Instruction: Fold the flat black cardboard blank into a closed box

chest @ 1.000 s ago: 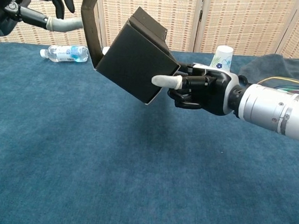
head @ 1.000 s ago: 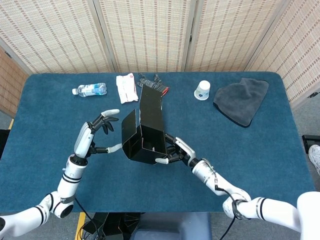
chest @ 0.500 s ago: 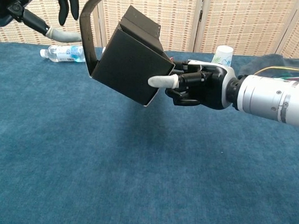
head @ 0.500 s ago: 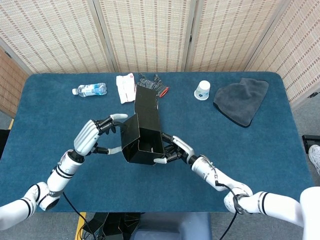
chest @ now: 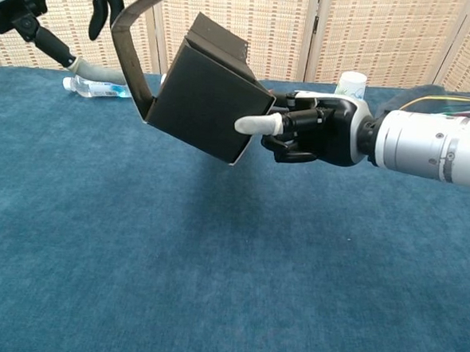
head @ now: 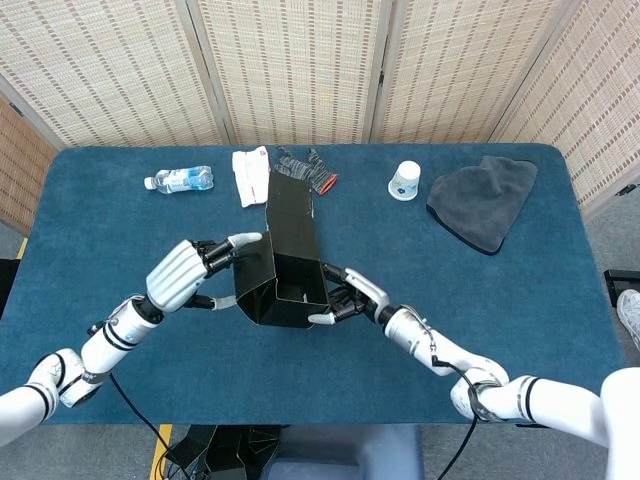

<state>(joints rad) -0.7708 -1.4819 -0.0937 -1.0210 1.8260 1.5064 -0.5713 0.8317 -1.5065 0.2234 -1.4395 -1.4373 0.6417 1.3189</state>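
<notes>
While the right hand grips the right side of the black cardboard box, its thumb lies across the near outer wall and its other fingers curl in against the side; the chest view shows the same hand holding the box clear above the blue table. The box is partly formed, tilted, with its open top facing up in the head view and a long flap running away toward the far side. It sits over the middle of the table, a little left of centre.

The left hand is at the box's left side with fingers apart, holding nothing; fingertips reach the side flap, one near its upper edge and one lower down. Whether they press or only touch the flap cannot be told.

Along the far edge lie a clear water bottle, a white packet with red print too small to read, and a dark glove with red trim. To the right stand a white paper cup with a small blue pattern, unreadable, and a dark grey cloth.
</notes>
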